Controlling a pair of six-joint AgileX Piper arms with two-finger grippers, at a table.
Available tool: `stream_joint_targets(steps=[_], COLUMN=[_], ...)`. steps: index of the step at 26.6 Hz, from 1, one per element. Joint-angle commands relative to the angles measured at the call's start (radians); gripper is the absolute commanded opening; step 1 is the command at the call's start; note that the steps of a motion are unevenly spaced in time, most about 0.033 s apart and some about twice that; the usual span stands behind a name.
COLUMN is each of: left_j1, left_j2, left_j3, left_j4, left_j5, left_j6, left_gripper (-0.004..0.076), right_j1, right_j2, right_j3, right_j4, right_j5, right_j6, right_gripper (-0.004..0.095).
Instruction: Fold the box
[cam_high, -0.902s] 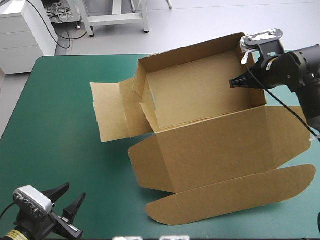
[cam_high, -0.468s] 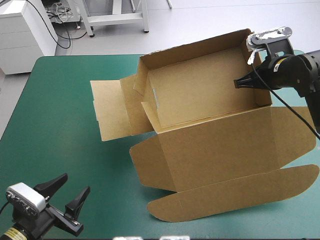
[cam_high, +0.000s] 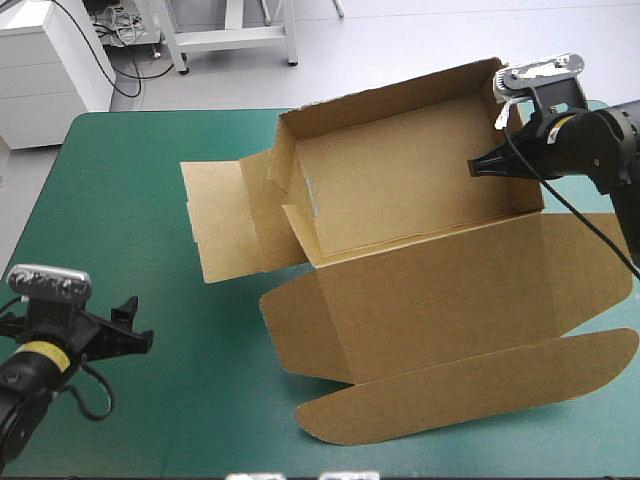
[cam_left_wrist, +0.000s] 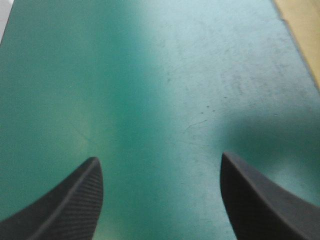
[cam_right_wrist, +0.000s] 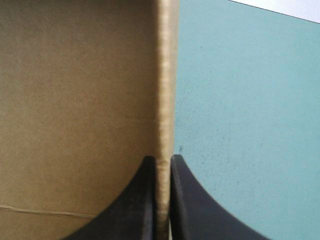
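1. The worktop (cam_high: 120, 160), under its teal-green cover, carried the box (cam_high: 400, 190) toward its far right part; the box stood as an open brown tray with its walls raised.
2. The lid (cam_high: 450, 290) lay flat on the robot's side of the tray, its rounded flap (cam_high: 470, 385) nearest the near edge; a side flap (cam_high: 215, 220) lay unfolded on the cover to the tray's left.
3. The right hand (cam_right_wrist: 161, 167) was all but closed on the tray's right wall (cam_right_wrist: 166, 75); the board was pinched between its black fingers, one inside the tray and one outside.
4. The left hand (cam_left_wrist: 160, 157) hung wide apart and empty over bare cover near the left near corner, well apart from the box.
5. Risks, as I judged them: with only one wall pinched and nothing bracing the far side, a pull could drag or swing the whole tray instead of folding it; the thin wall could slip out or crease under the pinch; the loose left flap could let that end spring open.
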Motion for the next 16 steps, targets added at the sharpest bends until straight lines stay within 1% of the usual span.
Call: stream_joint_targets(steps=[1, 3, 7, 8, 9, 10, 11, 14, 16], left_j1=[-0.001, -0.001, 0.019, 0.061, 0.086, 0.162, 0.206, 0.339, 0.427], left_j2=[0.16, 0.26, 0.43, 0.508, 0.535, 0.598, 0.625, 0.694, 0.741], left_j3=[-0.129, -0.2, -0.325, -0.386, -0.408, -0.456, -0.471, -0.496, -0.496], left_j4=[0.073, 0.077, 0.094, 0.085, 0.071, 0.014, -0.02, -0.169, -0.32], left_j5=[0.012, 0.05, 0.09, 0.112, 0.118, 0.134, 0.134, 0.104, 0.059], left_j6=[-0.067, -0.067, -0.062, -0.029, -0.005, 0.072, 0.108, 0.246, 0.338], left_gripper=[0.0474, 0.0474, 0.0474, 0.0474, 0.0474, 0.0474, 0.0474, 0.0474, 0.0474], right_j1=[-0.002, -0.002, -0.002, -0.002, -0.002, -0.002, -0.002, -0.002, -0.002], right_j2=[-0.04, -0.04, -0.04, -0.04, -0.04, -0.04, -0.04, -0.04, -0.04], right_j3=[-0.025, -0.025, -0.025, -0.025, -0.025, -0.025, -0.025, -0.025, -0.025], right_j4=[-0.001, -0.001, -0.001, -0.001, -0.001, -0.001, -0.001, -0.001, 0.001], right_j5=[-0.062, -0.062, -0.062, -0.062, -0.062, -0.062, -0.062, -0.062, -0.062], right_j6=[0.005, -0.002, -0.006, -0.009, -0.009, -0.009, -0.009, -0.009, -0.009], right_gripper=[-0.0022, -0.0022, -0.0022, -0.0022, -0.0022, -0.0022, -0.0022, -0.0022, -0.0022])
